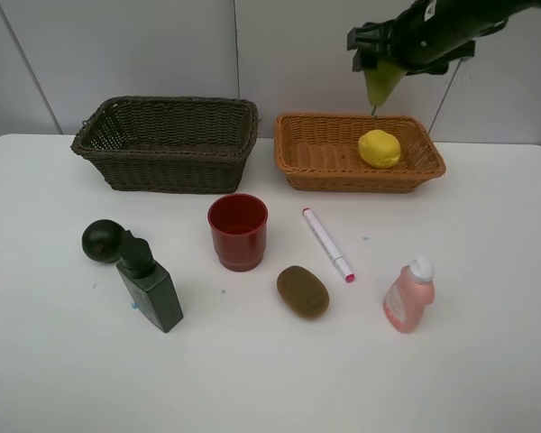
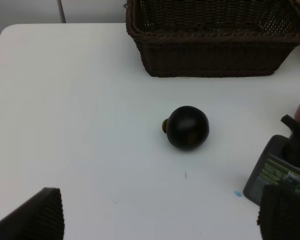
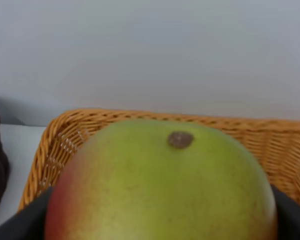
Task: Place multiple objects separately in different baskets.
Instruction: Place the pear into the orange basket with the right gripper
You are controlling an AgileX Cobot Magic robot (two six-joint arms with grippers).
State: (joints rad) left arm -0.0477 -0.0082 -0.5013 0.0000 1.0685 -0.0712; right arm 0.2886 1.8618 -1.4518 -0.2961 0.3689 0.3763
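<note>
Right gripper (image 1: 385, 63) clamped on pear (image 3: 160, 185) above tan basket (image 1: 343, 180), left gripper (image 2: 160, 220) spread wide, bottle (image 2: 276, 175) label too blurred to be read, white table (image 1: 487, 361), pale wall (image 1: 162, 45).

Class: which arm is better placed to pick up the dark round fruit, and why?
Left: the left gripper is open, facing the dark round fruit; the right gripper holds the pear over the orange basket.
</note>
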